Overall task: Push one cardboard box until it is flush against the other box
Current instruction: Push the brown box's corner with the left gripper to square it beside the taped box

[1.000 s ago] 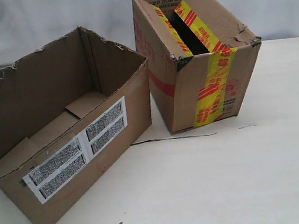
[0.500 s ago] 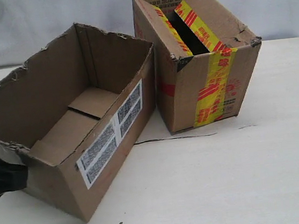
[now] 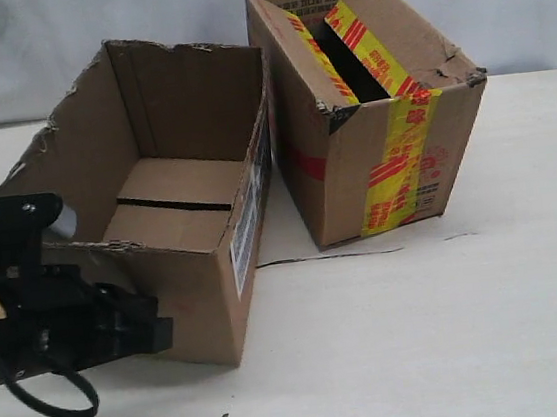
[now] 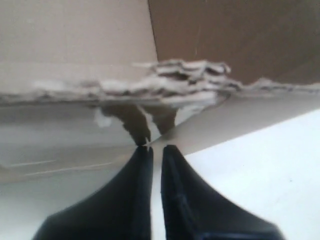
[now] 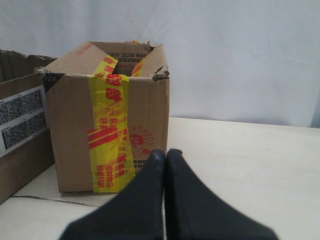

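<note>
Brown cardboard box sits skewed by the other box; left claw, nearly shut and empty, should push low and steady, swinging the near end flush.

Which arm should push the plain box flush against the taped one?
Left. The left tool, shut, is at the near end wall of the cardboard box; the right tool, also shut, sits back from the other box.
</note>
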Motion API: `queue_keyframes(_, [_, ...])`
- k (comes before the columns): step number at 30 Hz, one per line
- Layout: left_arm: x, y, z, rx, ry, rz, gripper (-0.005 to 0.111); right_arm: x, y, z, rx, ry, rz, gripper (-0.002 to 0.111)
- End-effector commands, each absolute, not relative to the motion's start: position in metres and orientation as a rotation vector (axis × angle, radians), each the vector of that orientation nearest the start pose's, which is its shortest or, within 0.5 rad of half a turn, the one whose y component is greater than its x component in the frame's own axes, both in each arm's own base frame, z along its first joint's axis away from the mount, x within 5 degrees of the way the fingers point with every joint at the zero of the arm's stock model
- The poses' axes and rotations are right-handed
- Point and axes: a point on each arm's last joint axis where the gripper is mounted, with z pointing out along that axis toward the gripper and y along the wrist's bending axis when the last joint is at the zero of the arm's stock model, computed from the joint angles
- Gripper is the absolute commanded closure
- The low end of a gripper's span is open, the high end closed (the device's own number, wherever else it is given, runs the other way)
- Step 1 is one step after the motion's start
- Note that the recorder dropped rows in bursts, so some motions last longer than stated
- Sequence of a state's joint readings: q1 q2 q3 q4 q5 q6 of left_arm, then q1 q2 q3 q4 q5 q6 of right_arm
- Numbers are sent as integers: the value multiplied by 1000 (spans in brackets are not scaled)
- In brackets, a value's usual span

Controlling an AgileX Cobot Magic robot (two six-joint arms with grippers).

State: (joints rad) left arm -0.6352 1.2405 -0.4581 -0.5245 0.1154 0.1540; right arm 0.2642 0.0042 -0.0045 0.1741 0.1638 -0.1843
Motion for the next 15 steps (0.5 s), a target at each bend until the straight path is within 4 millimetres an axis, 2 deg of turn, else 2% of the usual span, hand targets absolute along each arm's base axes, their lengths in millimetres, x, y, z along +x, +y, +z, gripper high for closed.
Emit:
queue_keyframes(1, [191,-147,189,323,2377,-517,107,54,17,199,-248,1628,203,108])
queue_keyframes(5, [208,-157,182,346,2354,-473,107,54,17,199,-248,1628,203,108])
queue_keyframes(15, [255,-187,184,384,2279,-439,107,54,17,199,-248,1628,203,108])
